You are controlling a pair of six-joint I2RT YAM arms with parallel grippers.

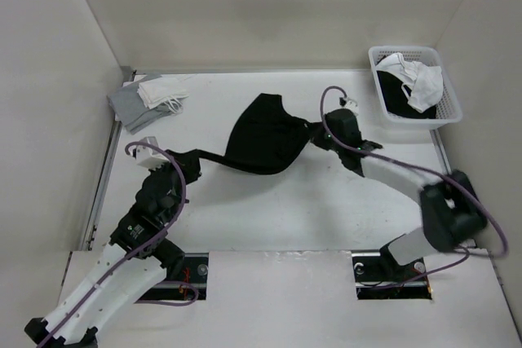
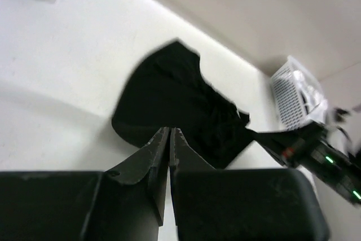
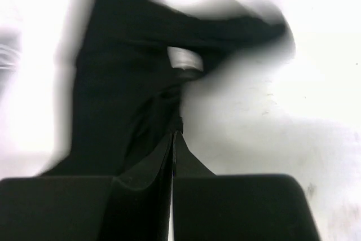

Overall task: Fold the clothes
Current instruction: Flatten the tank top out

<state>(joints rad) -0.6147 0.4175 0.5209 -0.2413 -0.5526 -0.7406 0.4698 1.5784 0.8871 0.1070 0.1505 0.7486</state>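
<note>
1. Pinching a drawn-out corner of the black shirt (image 1: 265, 136), the left gripper (image 2: 170, 132) has its fingers clamped together.
2. The right gripper (image 3: 175, 135) is clenched on the shirt's 3 o'clock edge.
3. The left arm (image 1: 147, 222) points toward 1 o'clock and the right arm (image 1: 391, 170) toward 10 o'clock, with the shirt strung between them at the middle of the table (image 1: 285, 218).
4. A white basket (image 1: 416, 125) sits at 2 o'clock.

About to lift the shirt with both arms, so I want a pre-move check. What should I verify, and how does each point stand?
1. Left gripper shut on the black shirt: ok.
2. Right gripper shut on the shirt: ok.
3. Shirt spread flat between them: not ok, bunched.
4. Shirt apart from the basket: ok.
5. Shirt apart from the grey and white pile: ok.
6. How much fabric each gripper holds: cannot tell.
</note>
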